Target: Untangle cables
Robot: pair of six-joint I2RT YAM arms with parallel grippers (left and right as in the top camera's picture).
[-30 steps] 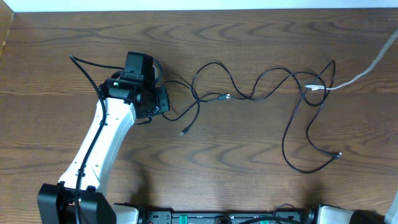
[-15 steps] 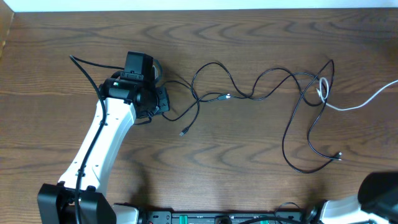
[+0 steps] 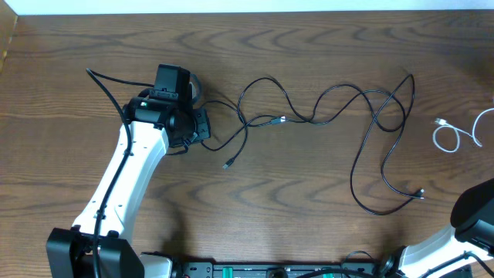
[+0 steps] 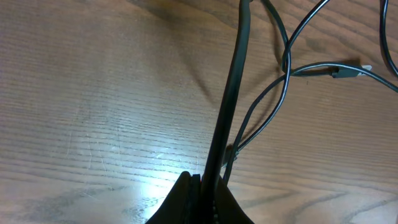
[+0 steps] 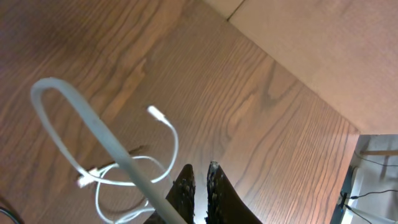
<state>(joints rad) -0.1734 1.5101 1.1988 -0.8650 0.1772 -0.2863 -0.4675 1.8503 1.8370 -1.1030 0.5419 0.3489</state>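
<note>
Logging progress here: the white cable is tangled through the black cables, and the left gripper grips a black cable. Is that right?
Not quite: the overhead view shows the white cable lying apart from the black cables, off to their right, touching none. The left gripper does grip a black cable.

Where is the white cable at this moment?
Overhead view: the white cable lies looped near the right edge of the table, apart from the black cables.
</note>
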